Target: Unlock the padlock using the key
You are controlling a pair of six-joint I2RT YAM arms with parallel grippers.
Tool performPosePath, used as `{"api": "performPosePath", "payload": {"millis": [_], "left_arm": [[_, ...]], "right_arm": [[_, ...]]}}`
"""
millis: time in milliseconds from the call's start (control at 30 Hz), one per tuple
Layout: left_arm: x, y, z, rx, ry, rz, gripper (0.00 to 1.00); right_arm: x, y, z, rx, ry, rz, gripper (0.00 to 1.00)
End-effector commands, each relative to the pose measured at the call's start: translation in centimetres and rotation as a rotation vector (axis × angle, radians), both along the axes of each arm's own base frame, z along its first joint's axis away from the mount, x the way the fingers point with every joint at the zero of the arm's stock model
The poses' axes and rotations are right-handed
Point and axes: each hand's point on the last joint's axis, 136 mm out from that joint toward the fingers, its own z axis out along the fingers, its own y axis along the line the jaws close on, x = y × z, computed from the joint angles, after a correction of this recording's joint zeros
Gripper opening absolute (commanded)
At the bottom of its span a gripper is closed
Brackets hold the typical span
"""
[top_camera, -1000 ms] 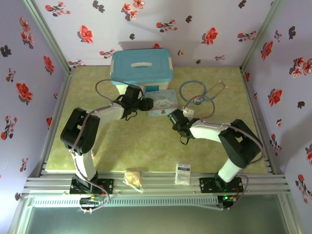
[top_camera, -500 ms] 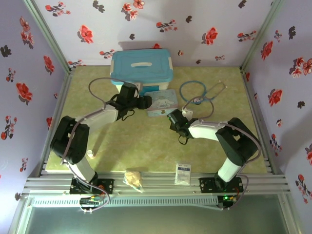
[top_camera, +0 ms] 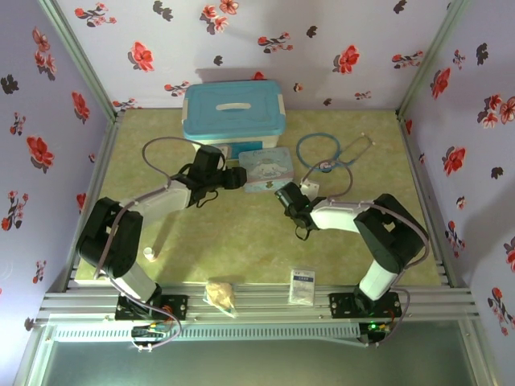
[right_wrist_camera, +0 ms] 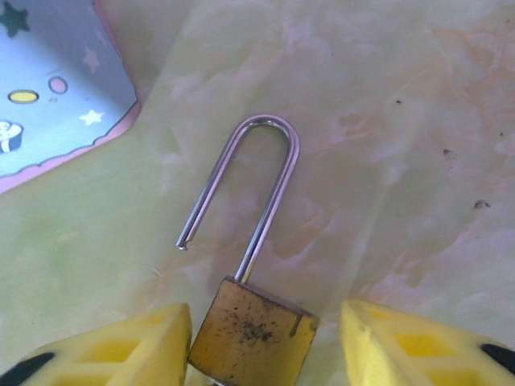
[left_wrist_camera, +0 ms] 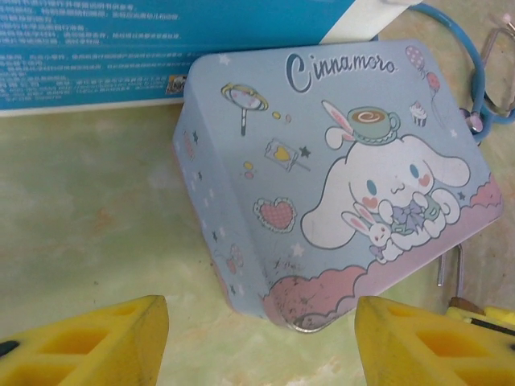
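1. Yellow-green marbled tabletop [right_wrist_camera: 402,121] carries the padlock [right_wrist_camera: 253,331], which lies flat between the yellow fingers [right_wrist_camera: 121,346] of the right gripper [right_wrist_camera: 265,342].
2. Its silvery shackle [right_wrist_camera: 256,173] points away from the wrist. One leg sits in the brass body and the other ends free, clear of it.
3. That gripper is half open. One finger is just beside the body and the other stands apart.
4. A corner of the pastel tin [right_wrist_camera: 48,88] lies near the shackle.
5. The left gripper [left_wrist_camera: 257,346] is part open, holds nothing and faces the tin's near edge.
6. Behind the tin stands a blue box [left_wrist_camera: 161,40], and a stethoscope [left_wrist_camera: 475,72] lies beside it.
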Motion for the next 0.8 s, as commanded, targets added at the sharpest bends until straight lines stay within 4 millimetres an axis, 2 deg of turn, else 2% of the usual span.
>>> {"api": "performPosePath", "payload": {"millis": [0, 67, 367, 533, 767], "left_arm": [[-0.2, 0.0, 1.2, -0.039, -0.018, 0.003, 0.63], [-0.3, 0.0, 1.2, -0.039, -0.016, 0.002, 0.63], [-1.2, 0.7, 1.3, -0.015, -0.012, -0.007, 0.63], [-2.3, 1.9, 1.5, 0.015, -0.018, 0.004, 0.63], [-3.6, 4.3, 3.3, 0.041, -0.056, 0.034, 0.63]], "right_arm": [[-1.4, -1.1, -1.4, 0.014, 0.044, -0.005, 0.37], [-1.8, -1.5, -1.7, 0.007, 0.069, 0.010, 0.33], [-4.5, -3.0, -1.8, -0.051, 0.259, 0.086, 0.33], [-5.5, -3.9, -1.3, -0.086, 0.385, 0.131, 0.35], [-6.9, -6.6, -1.2, -0.166, 0.495, 0.156, 0.37]]}}
